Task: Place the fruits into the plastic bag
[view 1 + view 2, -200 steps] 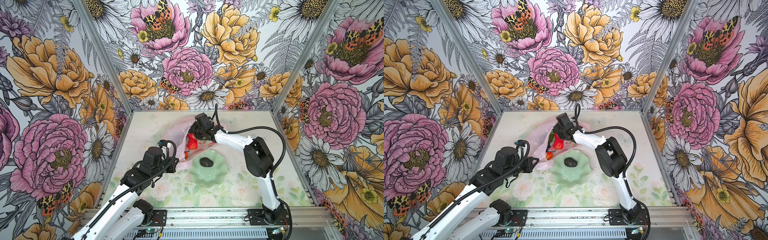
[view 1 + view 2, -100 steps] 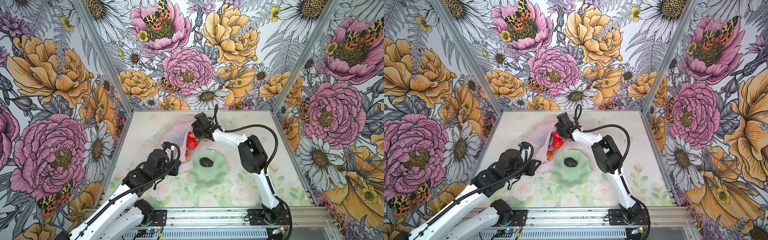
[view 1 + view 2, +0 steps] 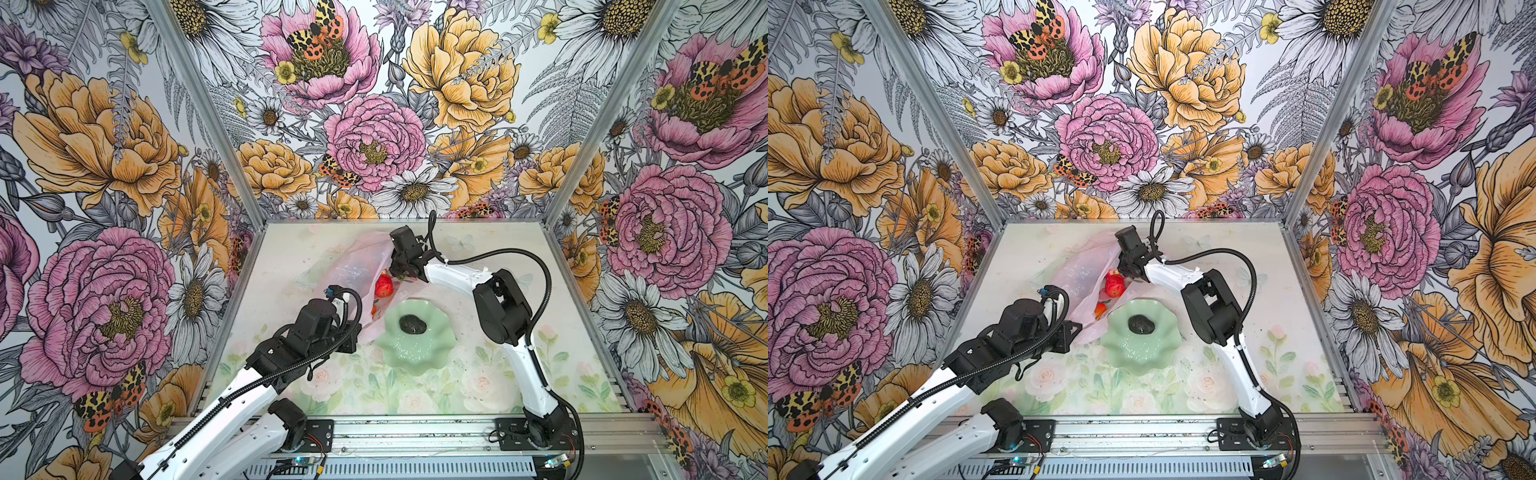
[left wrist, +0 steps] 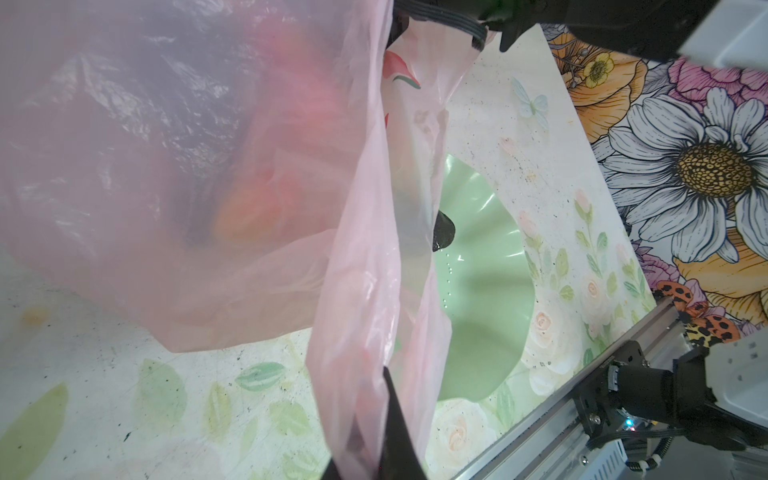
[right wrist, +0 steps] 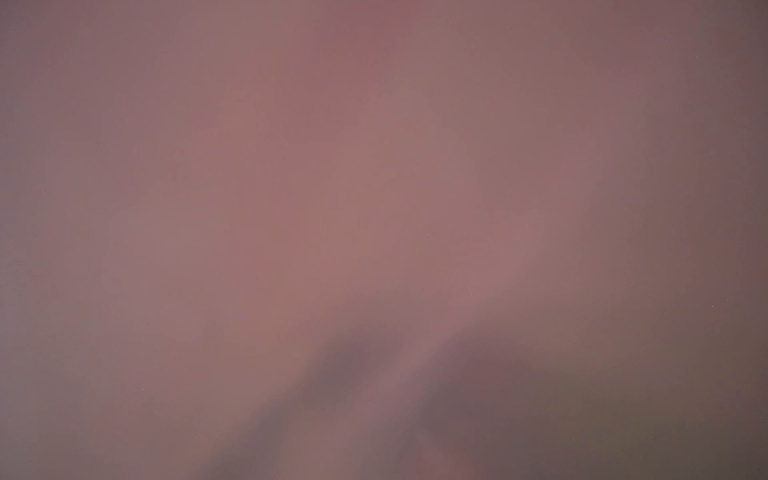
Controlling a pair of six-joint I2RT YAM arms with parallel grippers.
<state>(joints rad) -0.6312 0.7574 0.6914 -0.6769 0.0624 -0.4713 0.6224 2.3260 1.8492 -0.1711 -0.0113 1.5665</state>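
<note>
The pale pink plastic bag (image 3: pixel 353 266) (image 3: pixel 1081 270) lies at the table's back middle, its mouth toward the dish. A red fruit (image 3: pixel 384 286) (image 3: pixel 1114 285) and a small orange-red fruit (image 3: pixel 374 309) (image 3: pixel 1100 309) sit in the mouth. A blackish lump (image 3: pixel 412 324) (image 3: pixel 1140 324) (image 4: pixel 442 230) rests in the dish. My left gripper (image 3: pixel 356 332) (image 4: pixel 374 449) is shut on the bag's front edge. My right gripper (image 3: pixel 400 272) reaches into the mouth just behind the red fruit, with its fingers hidden. The right wrist view is only blurred pink film.
The pale green scalloped dish (image 3: pixel 415 353) (image 3: pixel 1142 357) (image 4: pixel 490 291) stands just in front of the bag, between the two arms. An aluminium rail (image 3: pixel 415 432) runs along the table's front edge. Floral walls close in the left, back and right sides.
My left gripper has stayed nearly still on the bag's edge. The right arm's elbow has swung a little left. The red fruit stays in the bag's mouth.
</note>
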